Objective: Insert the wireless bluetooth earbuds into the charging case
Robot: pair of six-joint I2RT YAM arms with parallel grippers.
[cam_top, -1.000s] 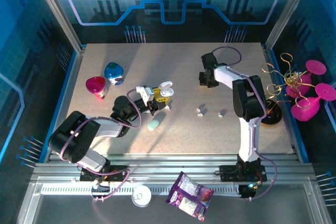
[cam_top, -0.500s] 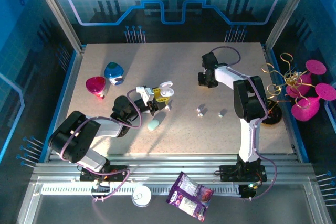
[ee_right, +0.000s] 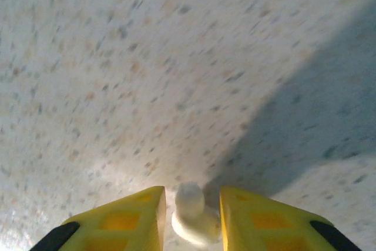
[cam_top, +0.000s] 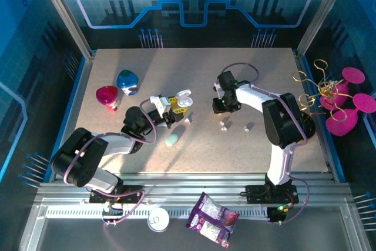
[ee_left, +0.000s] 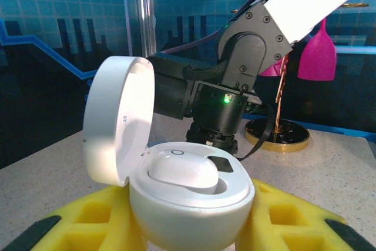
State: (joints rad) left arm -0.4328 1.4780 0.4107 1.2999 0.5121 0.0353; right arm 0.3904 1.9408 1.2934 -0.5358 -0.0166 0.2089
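My left gripper (cam_top: 174, 110) (ee_left: 191, 230) is shut on the white charging case (cam_top: 183, 102) (ee_left: 191, 204), its yellow fingers (ee_left: 282, 221) on both sides of the base. The lid (ee_left: 114, 121) stands open to the left, and one white earbud (ee_left: 182, 168) sits in the left slot. My right gripper (cam_top: 222, 105) (ee_right: 191, 207) is shut on another small white earbud (ee_right: 191, 216) between its yellow fingers (ee_right: 126, 224), just above the speckled table. It hovers right of the case. At least three more earbuds (cam_top: 224, 124) (cam_top: 248, 127) lie on the table.
A mint case (cam_top: 171, 140) lies just in front of the left gripper. Red (cam_top: 107, 96) and blue (cam_top: 128, 82) objects stand at the far left. A pink flower ornament (cam_top: 343, 104) on a gold base (ee_left: 276, 136) stands at the right edge. A snack bag (cam_top: 212, 218) lies off the table.
My right gripper has swung from the back of the table forward and left, toward the open case, carrying the earbud. The left gripper and case have barely moved.
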